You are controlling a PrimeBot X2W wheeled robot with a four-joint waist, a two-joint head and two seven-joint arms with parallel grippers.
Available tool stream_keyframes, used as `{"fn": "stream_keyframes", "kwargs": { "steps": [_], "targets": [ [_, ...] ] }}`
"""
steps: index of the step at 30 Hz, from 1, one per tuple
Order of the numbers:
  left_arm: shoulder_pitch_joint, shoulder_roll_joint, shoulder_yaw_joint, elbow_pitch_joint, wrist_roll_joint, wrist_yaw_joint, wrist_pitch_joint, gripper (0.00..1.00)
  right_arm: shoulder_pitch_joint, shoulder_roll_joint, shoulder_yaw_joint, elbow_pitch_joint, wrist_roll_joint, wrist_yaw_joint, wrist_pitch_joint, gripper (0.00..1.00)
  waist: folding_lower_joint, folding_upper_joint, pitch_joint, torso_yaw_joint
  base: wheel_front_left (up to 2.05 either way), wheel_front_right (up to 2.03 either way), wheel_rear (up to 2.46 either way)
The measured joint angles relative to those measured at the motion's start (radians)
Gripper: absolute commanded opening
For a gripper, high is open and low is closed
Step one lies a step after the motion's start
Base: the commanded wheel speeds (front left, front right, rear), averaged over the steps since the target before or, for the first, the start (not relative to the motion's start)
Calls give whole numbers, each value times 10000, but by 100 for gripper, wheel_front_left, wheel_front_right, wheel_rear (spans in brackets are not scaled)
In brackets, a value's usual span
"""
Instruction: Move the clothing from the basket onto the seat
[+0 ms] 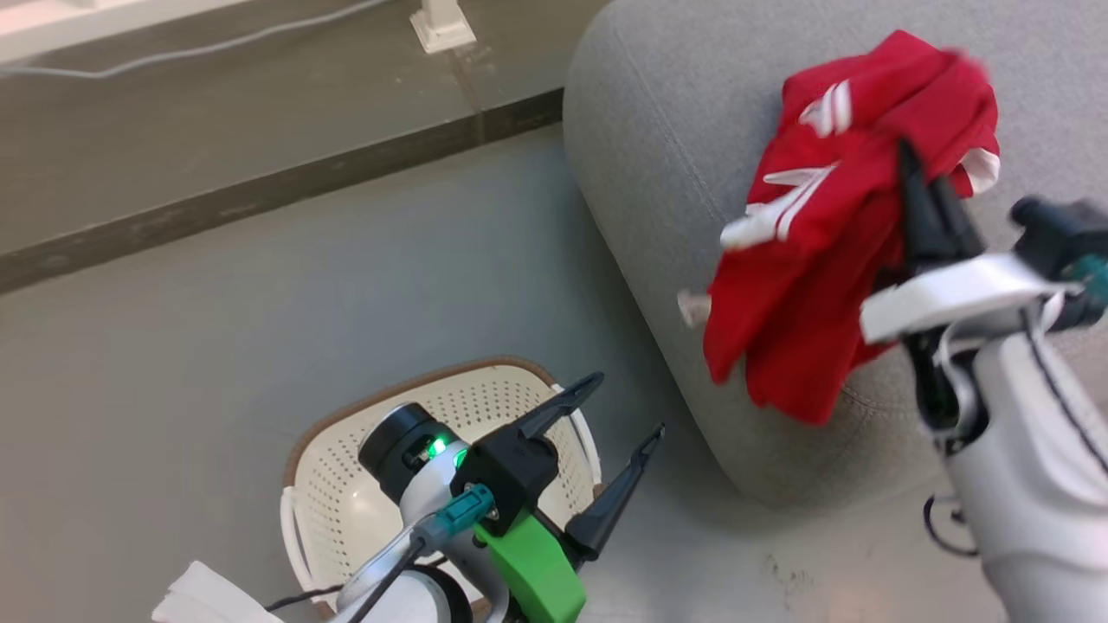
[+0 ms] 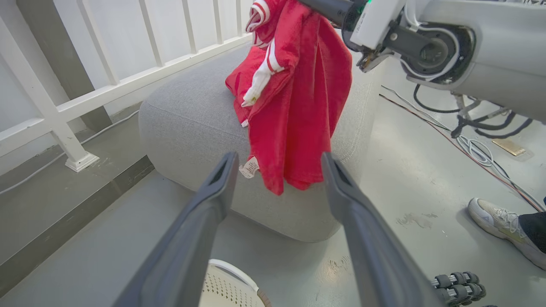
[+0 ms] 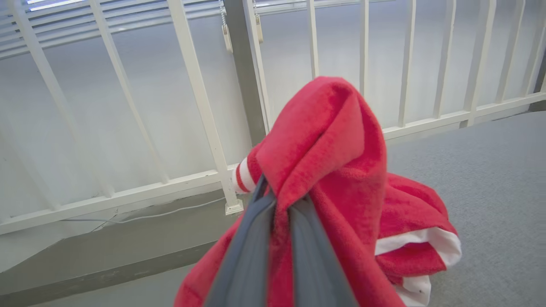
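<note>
Currently the R arm has the load. The right gripper (image 1: 919, 173) is pinched tight on the red clothing (image 1: 805, 260), fingers nearly together w/ a fold of fleece squeezed between them. The bundle hangs from that pinch at the near rounded corner of the grey seat (image 1: 658, 130). The top of the bunch is above the cushion top, but the long lower part dangles past the seat's front edge toward the floor. Can't tell if any of it rests on the cushion yet. The left gripper (image 1: 628, 403) is spread wide, holding nothing, hovering over the cream basket (image 1: 329, 484) on the floor near the seat's front side.

Risks, imo:
- **Sliding off:** if I let go here, most of the weight is off the edge, so the lot prob slides down the cushion side to the floor. It needs to go further in over the seat top first.
- **Early drop:** it looks like just one piece in the bunch (striped cuff, white hem), so there's no loose one to fall early.
- **Clinging:** fleece may stick to the fingers on release and get dragged back off.
- **Floor hazards:** someone's shoe (image 2: 495, 217) and cables (image 2: 477, 149) lie on the floor to one side, so no wide swings that way.
</note>
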Motion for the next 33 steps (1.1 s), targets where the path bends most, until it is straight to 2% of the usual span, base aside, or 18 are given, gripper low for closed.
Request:
{"fn": "stream_keyframes", "kwargs": {
  "steps": [7,11,16,21,27,33],
  "targets": [
    [-310,-4,-77,-38,236,-92,107,100,-1509,-474,-800,-79,115,-86,-12,0,0,0,464,-280,0,0,0],
    [-493,-52,-297,-40,236,-251,127,100,-2455,-1058,-1350,96,215,-219,-25,0,0,0,675,-260,0,0,0],
    [-532,-105,-347,-58,236,-253,194,100,-3671,-1467,-1682,376,280,-221,-15,0,1,0,868,-39,0,0,0],
    [-672,-295,-616,-123,290,-336,284,100,-5079,-2334,-2000,736,251,-219,316,0,0,0,1228,286,0,0,0],
    [-989,-318,-675,-263,433,-351,307,100,-5596,-3089,-2295,1394,224,-219,644,0,1,0,1664,713,0,0,0],
    [-1140,-311,-698,-376,545,-416,389,100,-5824,-3358,-2522,2119,257,-219,911,0,1,0,2224,1114,0,0,0]
  ]
}}
